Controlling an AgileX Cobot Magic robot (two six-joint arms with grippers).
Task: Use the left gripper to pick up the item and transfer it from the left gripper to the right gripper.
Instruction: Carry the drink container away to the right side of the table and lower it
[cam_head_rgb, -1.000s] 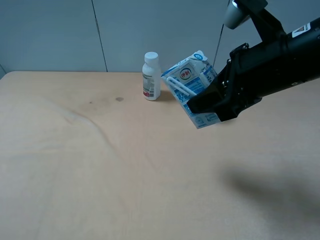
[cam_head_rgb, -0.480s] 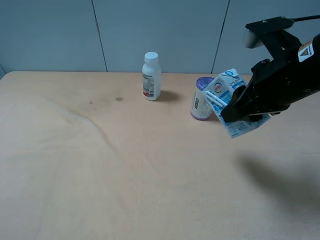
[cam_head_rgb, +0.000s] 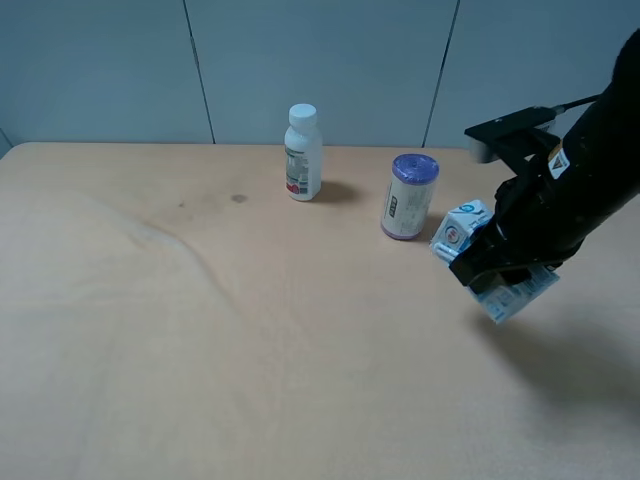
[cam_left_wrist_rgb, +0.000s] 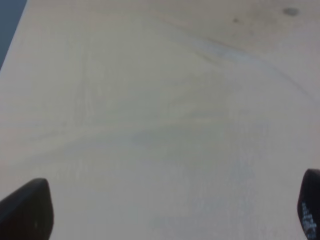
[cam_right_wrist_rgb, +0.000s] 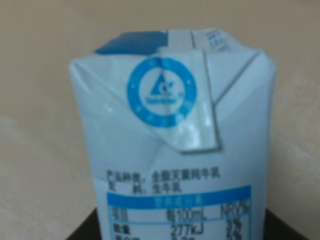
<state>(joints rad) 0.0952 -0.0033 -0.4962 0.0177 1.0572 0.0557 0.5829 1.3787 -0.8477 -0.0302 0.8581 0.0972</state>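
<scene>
Carton sits tilted between the right gripper's jaws, which clamp it. The left gripper stands wide open and holds nothing.

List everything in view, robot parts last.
carton: one, white and blue, tilted, held over the table's right side.
bottle: one, white, standing near the table's far edge.
can: one, purple-lidded, standing right of the bottle.
table: one, light wood, under everything.
right pincer: one, black, shut on the carton.
left pincer: one, black, open over bare table.
</scene>
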